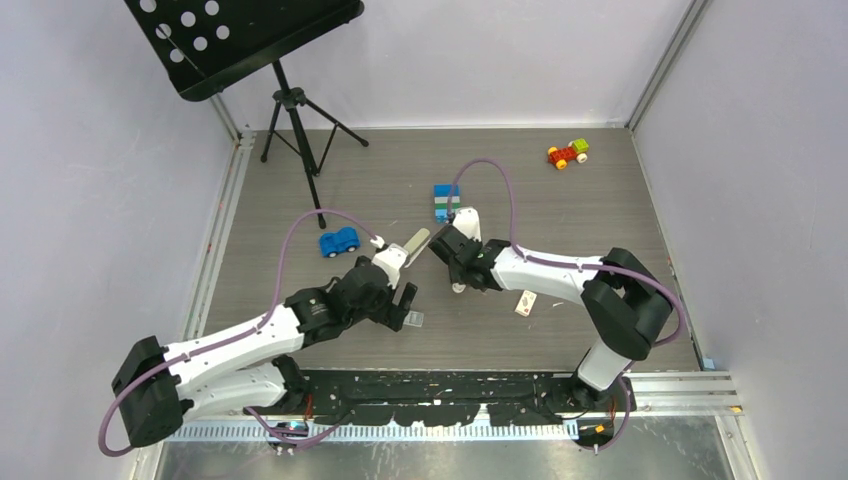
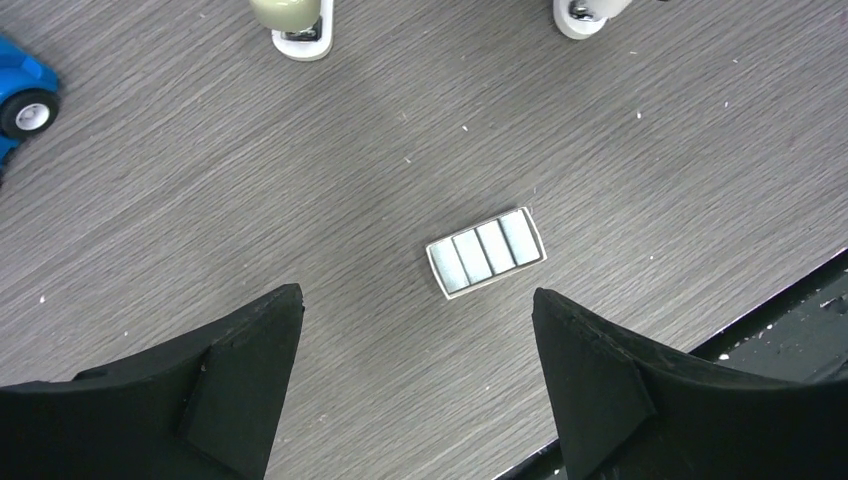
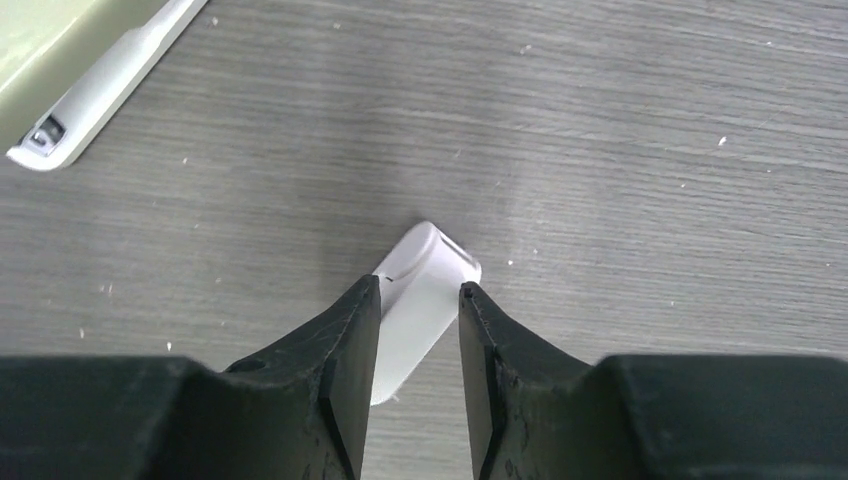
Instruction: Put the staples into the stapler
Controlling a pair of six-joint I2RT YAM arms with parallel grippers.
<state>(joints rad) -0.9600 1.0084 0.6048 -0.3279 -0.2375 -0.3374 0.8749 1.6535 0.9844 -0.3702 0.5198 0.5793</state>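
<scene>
The staples (image 2: 485,252) are several silvery strips side by side in a small white tray on the table, just ahead of my left gripper (image 2: 417,295), which stands wide open and holds nothing. From above, the staples (image 1: 416,320) lie right beside the left gripper (image 1: 405,308). The stapler (image 1: 415,242), beige-grey on top with a white base, lies between the two arms; its end shows in the right wrist view (image 3: 90,90). My right gripper (image 3: 420,288) is partly open over a small white curved piece (image 3: 430,265) lying slantwise on the table.
A blue toy car (image 1: 339,241) sits left of the stapler. Stacked blue and green blocks (image 1: 446,201) stand behind the right gripper. A tiny white red-marked box (image 1: 526,303) lies near the right arm. A music stand (image 1: 290,100) and a coloured block car (image 1: 567,153) are at the back.
</scene>
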